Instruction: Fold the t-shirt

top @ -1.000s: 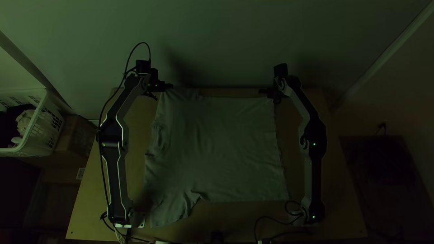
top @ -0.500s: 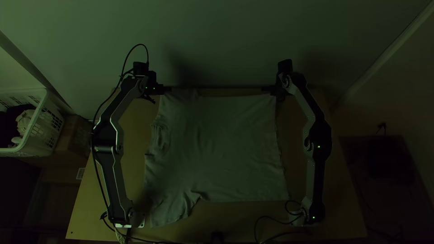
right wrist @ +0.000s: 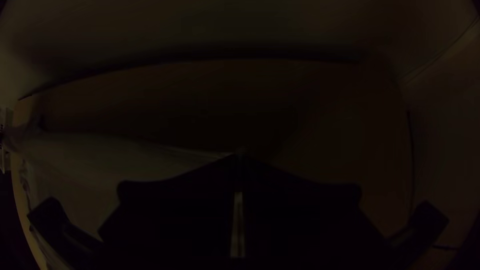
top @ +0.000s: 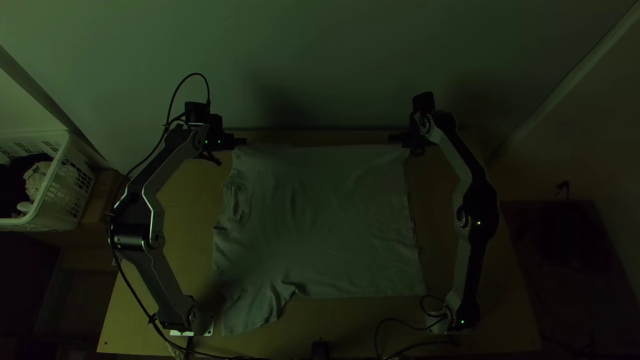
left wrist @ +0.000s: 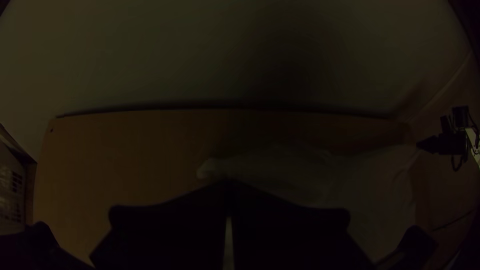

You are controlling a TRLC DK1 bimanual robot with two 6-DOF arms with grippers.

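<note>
We have left flat black gripper (top: 244,142) and right flat black gripper (top: 391,138) pinching the spread grey cloth t-shirt (top: 320,220), far edge.

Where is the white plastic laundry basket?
In the top view, the basket is at the left edge, beside the brown box near the light wooden table.

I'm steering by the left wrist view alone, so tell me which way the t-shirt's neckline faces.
Observer: In the top view, the neckline faces the left arm.
Operator: Describe the near side of the shirt.
Observer: Its near sleeve lies spread toward the table's near edge.
Operator: Report anything by the right arm's base.
Observer: Beside the right arm's base, a thin black cable curves over the table.
</note>
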